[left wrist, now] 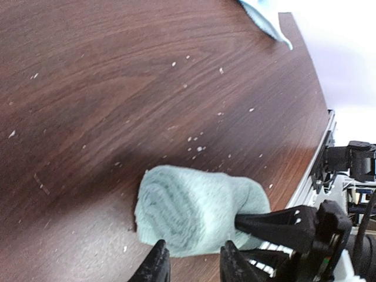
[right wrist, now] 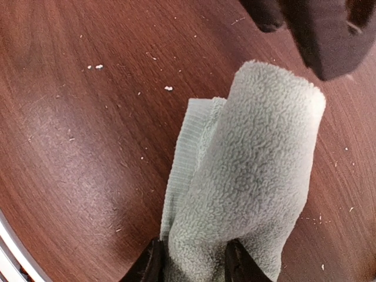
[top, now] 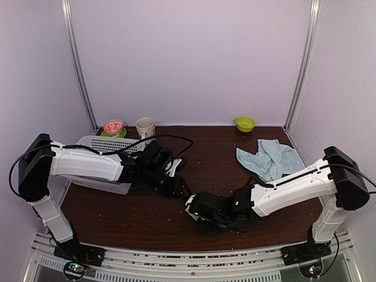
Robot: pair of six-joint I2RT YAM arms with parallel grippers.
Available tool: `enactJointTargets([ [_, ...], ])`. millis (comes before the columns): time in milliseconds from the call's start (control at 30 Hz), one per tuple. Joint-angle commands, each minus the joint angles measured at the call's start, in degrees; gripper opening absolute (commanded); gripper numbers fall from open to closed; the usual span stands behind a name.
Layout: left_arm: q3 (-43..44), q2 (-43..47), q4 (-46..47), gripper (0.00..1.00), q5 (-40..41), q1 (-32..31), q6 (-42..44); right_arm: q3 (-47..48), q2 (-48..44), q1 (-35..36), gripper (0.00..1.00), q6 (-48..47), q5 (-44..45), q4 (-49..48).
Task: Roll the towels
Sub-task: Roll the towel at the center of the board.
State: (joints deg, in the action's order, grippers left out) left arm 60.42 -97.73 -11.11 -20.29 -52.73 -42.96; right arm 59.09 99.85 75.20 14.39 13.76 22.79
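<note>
— Left pincer (left wrist: 195,249), own camera?
— Spread, tips flanking the near edge of the rolled mint towel (left wrist: 194,205) on the table (left wrist: 117,88).
— Right pincer (right wrist: 194,258), own camera?
— Pinching that roll's near end, wrist held low.
— From above?
— Stretched low from either side, forearms converging mid-table; blue towel (top: 270,155) crumpled well apart, far right.

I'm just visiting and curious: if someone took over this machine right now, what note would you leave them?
Left gripper: open, tips at the side of the mint green towel.
Right gripper: straddles one end of it; grip unclear.
Done: that towel is rolled, lying between the grippers.
To do: the light blue towel lies crumpled at far right, unrolled.
</note>
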Motion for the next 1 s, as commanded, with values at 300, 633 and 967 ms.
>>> enactJointTargets([
  [300,1.4,-4.7,13.1,0.31,-7.4,-0.3,-2.5,0.3,1.2,0.6,0.36,-1.4,-2.3,0.1],
  [633,1.0,-7.7,14.1,0.24,-14.5,-0.3,-2.3,1.4,2.3,0.7,0.36,-1.7,-2.4,0.7],
  [967,-0.9,-11.5,11.3,0.09,-15.2,-0.3,-0.2,1.2,1.9,0.7,0.37,-1.8,-2.7,0.8],
])
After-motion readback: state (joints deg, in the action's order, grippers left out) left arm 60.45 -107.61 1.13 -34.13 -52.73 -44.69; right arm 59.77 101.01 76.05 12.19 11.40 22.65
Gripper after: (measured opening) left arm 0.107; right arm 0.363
